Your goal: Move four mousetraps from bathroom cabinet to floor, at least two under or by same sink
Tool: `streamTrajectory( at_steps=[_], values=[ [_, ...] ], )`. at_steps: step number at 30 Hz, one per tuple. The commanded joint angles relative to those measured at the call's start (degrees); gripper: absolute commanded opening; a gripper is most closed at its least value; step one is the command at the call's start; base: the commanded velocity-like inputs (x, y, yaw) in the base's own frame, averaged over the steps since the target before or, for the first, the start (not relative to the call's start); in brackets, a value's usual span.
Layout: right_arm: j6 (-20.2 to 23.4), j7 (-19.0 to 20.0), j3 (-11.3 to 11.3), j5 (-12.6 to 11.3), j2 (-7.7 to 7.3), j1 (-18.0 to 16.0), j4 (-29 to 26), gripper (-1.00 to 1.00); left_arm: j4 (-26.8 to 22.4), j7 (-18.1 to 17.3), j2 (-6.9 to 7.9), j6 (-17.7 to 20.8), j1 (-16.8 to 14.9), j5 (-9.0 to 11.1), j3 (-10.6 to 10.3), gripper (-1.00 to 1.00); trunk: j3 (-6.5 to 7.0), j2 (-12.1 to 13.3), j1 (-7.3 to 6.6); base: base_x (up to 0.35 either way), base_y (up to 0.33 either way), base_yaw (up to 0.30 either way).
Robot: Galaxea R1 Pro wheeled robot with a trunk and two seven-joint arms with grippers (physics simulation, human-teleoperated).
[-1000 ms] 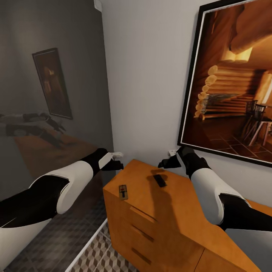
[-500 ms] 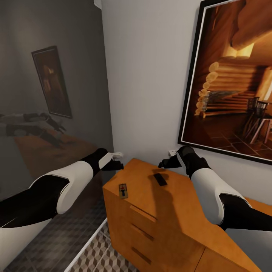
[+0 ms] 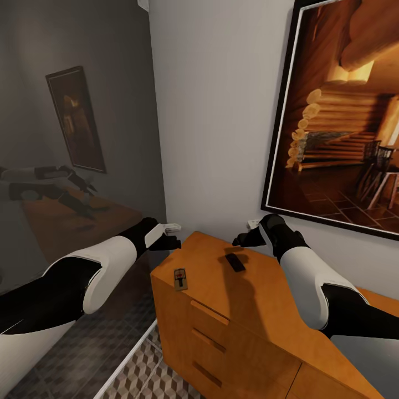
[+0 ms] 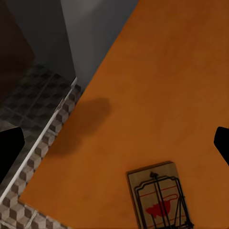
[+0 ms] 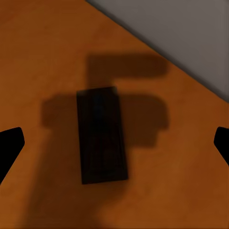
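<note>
Head view: we count two mousetraps on the cabinet (image 3: 260, 299) top, one (image 3: 180, 279) near its front left corner, one dark (image 3: 235, 262) mid-top with bare wood around. Our left gripper (image 3: 170, 235) hangs past the left edge above the bathroom floor (image 3: 138, 371), fingers spread wide; our right gripper (image 3: 244, 233) hovers above the dark trap, likewise wide apart.

Orange wooden cabinet top (image 4: 157, 90) with one mousetrap (image 4: 160, 198) lying flat on it, wire bar and red mark showing, partly cut off at frame edge. Soft shadow on wood nearby. Cube-patterned floor tiles (image 4: 28, 210) beyond cabinet edge. Black fingertips (image 4: 9, 145) spread wide apart.
</note>
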Motion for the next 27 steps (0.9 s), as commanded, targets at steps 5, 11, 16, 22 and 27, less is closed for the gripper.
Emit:
streamTrajectory(
  at_steps=[5,11,16,22,27],
  values=[
    [0.16,0.4,-0.39,0.62,0.12,-0.04,-0.09,1.0,-0.1,0.37,0.01,0.28,-0.04,0.62,-0.35,1.0,-0.98,-2.07,1.11,0.0,0.0,0.0],
    [0.15,0.4,-0.37,0.63,0.15,-0.04,-0.09,1.0,-0.1,0.37,0.02,0.24,-0.05,0.58,-0.35,1.0,-1.52,-3.28,1.77,0.0,0.0,0.0],
    [0.15,0.4,-0.37,0.63,0.13,-0.04,-0.09,1.0,-0.1,0.37,0.02,0.21,-0.04,0.56,-0.35,1.0,-1.52,-3.28,1.77,0.0,0.0,0.0],
    [0.15,0.4,-0.33,0.67,0.11,-0.04,-0.09,1.0,-0.12,0.37,0.02,0.19,-0.02,0.54,-0.35,1.0,-1.52,-3.28,1.77,0.0,0.0,0.0],
    [0.36,0.4,-0.25,0.7,0.15,-0.04,-0.09,1.0,-0.17,0.37,0.02,0.19,-0.04,0.54,-0.35,1.0,-1.52,-3.28,1.77,0.0,0.0,0.0]
  ],
)
